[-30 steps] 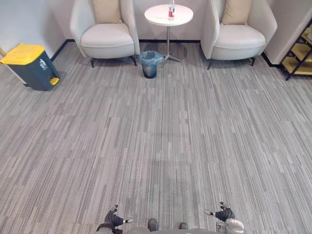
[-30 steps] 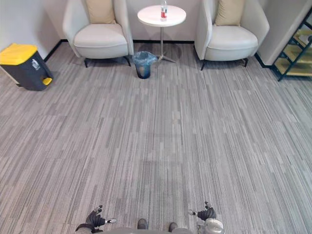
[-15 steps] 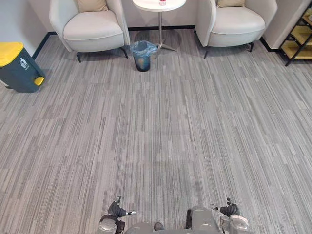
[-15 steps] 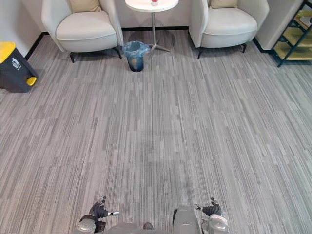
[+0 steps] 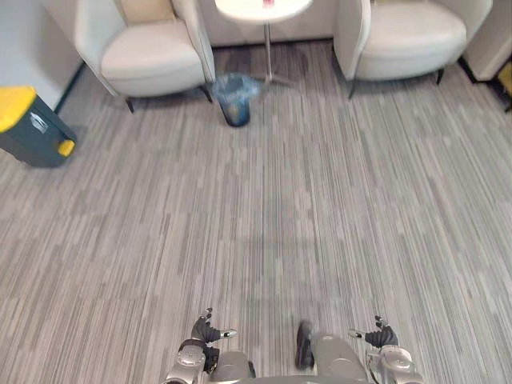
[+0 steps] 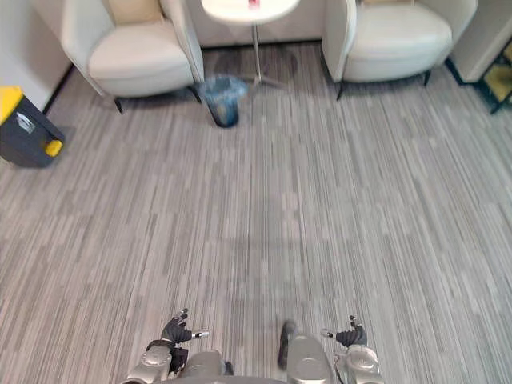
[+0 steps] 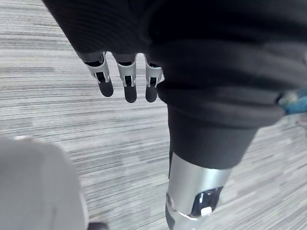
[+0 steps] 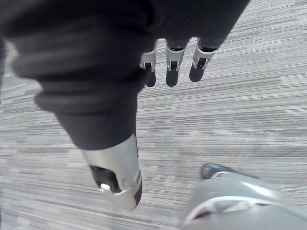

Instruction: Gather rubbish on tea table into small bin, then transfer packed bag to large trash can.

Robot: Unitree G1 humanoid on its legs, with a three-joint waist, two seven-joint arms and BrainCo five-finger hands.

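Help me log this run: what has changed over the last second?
Only the view has shifted: the robot has stepped closer to the tea table and small bin, which stand where they were, as does the large trash can. Nothing was taken hold of or let go; left hand and right hand still hang open and empty.

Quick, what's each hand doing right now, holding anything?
Left hand: open, fingers straight, holding nothing.
Right hand: open, fingers straight, holding nothing.
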